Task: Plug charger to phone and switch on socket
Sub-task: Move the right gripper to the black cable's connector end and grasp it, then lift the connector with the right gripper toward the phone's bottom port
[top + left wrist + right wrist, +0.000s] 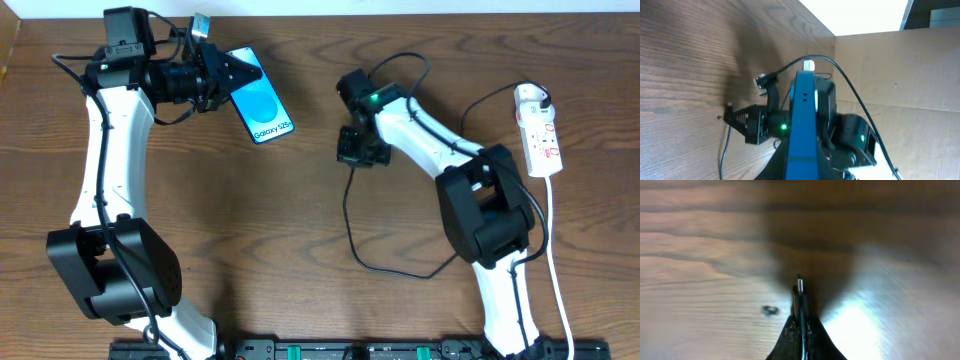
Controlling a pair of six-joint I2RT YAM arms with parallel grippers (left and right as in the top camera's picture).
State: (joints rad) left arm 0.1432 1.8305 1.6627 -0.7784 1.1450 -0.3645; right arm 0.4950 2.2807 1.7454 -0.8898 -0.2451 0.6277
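Observation:
The phone (262,108), with its bright blue screen lit, sits at the back left, tilted, and my left gripper (240,75) is shut on its upper end. The left wrist view shows the phone (802,125) edge-on as a blue bar between my dark fingers. My right gripper (354,156) hovers mid-table to the phone's right, shut on the charger's tip (800,287), which pokes out past the fingertips. The thin black charger cable (347,225) loops toward the front and back to the white socket (543,140) at the far right.
A white wall (900,90) stands behind the table's far edge. A black rail (350,350) runs along the front edge. The right arm's base (490,215) stands between the cable loop and the socket's white cord (556,280).

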